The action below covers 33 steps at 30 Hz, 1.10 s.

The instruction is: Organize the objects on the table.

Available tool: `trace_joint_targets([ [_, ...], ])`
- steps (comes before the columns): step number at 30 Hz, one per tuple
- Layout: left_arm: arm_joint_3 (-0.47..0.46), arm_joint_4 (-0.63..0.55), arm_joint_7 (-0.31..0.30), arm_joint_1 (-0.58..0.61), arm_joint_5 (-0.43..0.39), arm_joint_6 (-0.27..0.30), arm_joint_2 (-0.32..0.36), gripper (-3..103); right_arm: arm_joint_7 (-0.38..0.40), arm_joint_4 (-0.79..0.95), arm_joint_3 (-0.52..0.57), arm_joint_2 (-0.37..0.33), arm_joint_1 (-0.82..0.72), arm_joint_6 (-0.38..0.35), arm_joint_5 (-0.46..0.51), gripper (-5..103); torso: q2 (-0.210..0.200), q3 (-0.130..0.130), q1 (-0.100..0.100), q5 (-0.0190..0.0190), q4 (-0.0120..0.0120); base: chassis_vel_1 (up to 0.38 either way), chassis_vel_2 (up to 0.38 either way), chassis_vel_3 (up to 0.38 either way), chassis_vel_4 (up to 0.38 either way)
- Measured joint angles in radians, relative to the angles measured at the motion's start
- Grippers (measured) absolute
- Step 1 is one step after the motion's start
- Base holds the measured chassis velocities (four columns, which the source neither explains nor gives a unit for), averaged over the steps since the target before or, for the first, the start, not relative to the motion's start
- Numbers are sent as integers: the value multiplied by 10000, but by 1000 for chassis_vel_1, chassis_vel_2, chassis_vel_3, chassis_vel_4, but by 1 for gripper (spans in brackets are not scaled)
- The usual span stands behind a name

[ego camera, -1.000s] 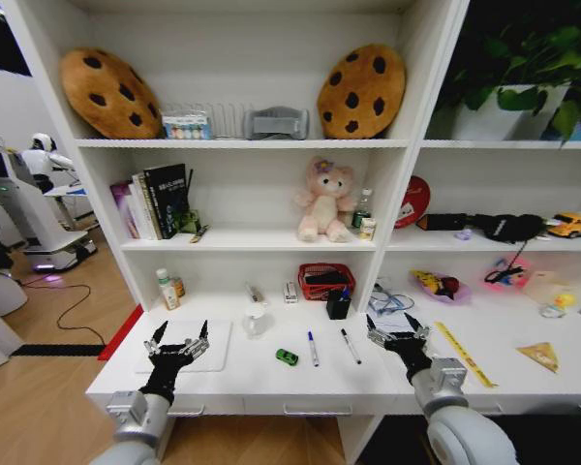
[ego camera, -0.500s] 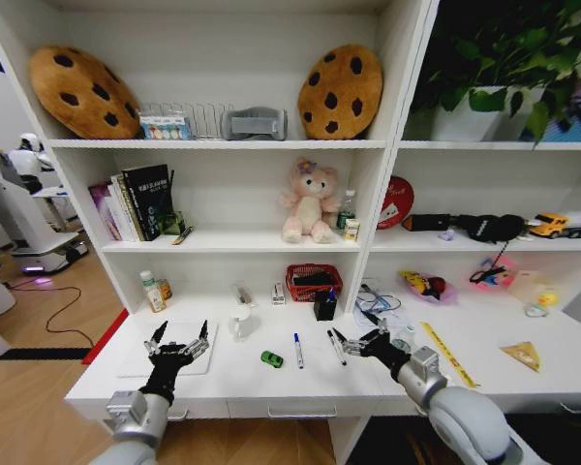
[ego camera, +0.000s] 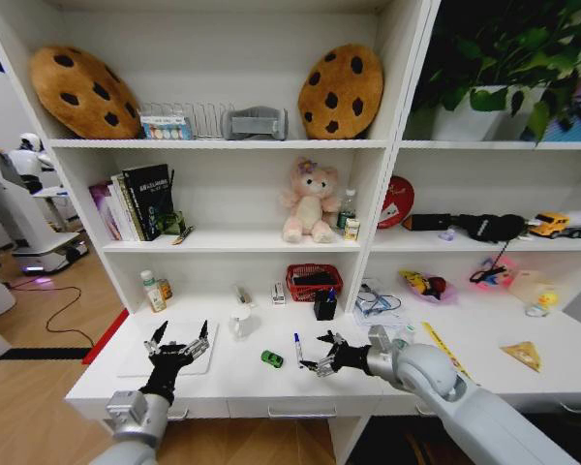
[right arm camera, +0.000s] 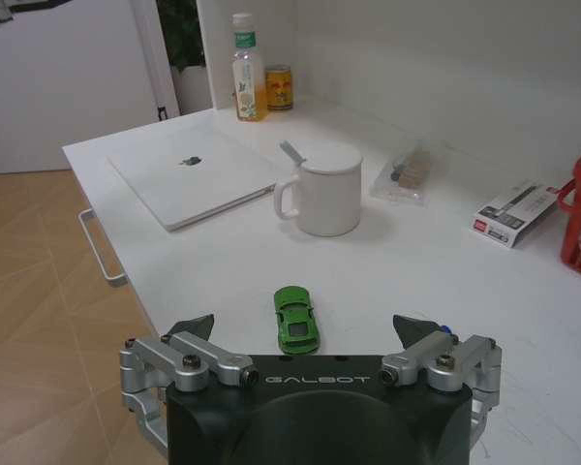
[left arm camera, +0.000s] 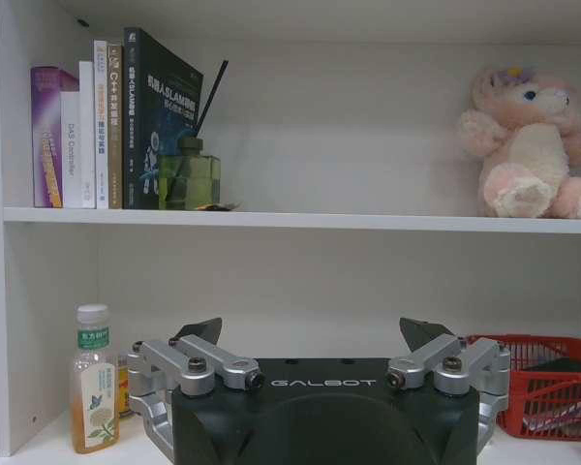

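On the white table (ego camera: 242,383) lie a silver laptop (ego camera: 140,360), a tiny green toy car (ego camera: 271,358), a blue-capped pen (ego camera: 296,346) and a yellow ruler (ego camera: 432,335). A white-capped bottle (ego camera: 152,292) stands at the back left. My left gripper (ego camera: 180,339) hovers open over the laptop's right edge, fingers pointing level forward. Reaching leftward low over the desk, my right gripper (ego camera: 316,353) is open just right of the pen. In the right wrist view the car (right arm camera: 297,320) sits just beyond the open right gripper (right arm camera: 305,329), with the laptop (right arm camera: 194,174) farther off.
A white mug (right arm camera: 324,189), a small bag (right arm camera: 412,172) and a flat box (right arm camera: 516,208) sit behind the car. A red basket (ego camera: 314,281) and a black pen holder (ego camera: 324,305) stand at the back. Books (left arm camera: 97,126) and a pink plush (left arm camera: 523,145) fill the shelf above.
My right arm has swung left across the desk, and its gripper now points at the blue pen and green car. The left arm has stayed put. The camera shifted early on.
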Motion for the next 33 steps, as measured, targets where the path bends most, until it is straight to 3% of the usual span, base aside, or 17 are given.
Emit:
trace_joint_targets([
  [7, 0, 0, 2, 0, 0, -1, 0, 100, 255, -1208, -2258, 267, 2134, -301, -16, 100, 0, 0, 0, 2, -1, 0, 0, 0, 0],
  [11, 0, 0, 2, 0, 0, -1, 0, 100, 306, -1458, -2883, 341, 2874, -407, 36, 100, 0, 0, 0, 1, 0, 0, 0, 0, 0],
  [14, 1, 0, 1, 0, 0, -1, 0, 100, 570, -1843, -3841, 525, 3948, -759, 714, 100, 0, 0, 1, -1, 0, 0, 0, 0, 0],
  [17, 0, 0, 1, 0, 0, -1, 0, 100, 987, -2091, -4275, 710, 4328, -839, 1528, 100, 0, 0, 0, 0, 0, 0, 0, 0, 0],
  [24, 0, 0, 2, 0, 0, -1, 0, 100, 1301, -2556, -5007, 782, 4821, -866, 2043, 100, 0, 0, 0, 1, -1, 0, 0, 0, 0],
  [33, 0, 0, 2, 0, 0, -1, 0, 100, 1540, -2780, -5743, 809, 5077, -860, 1733, 100, 0, -1, 0, 0, -2, 0, 0, 0, 0],
])
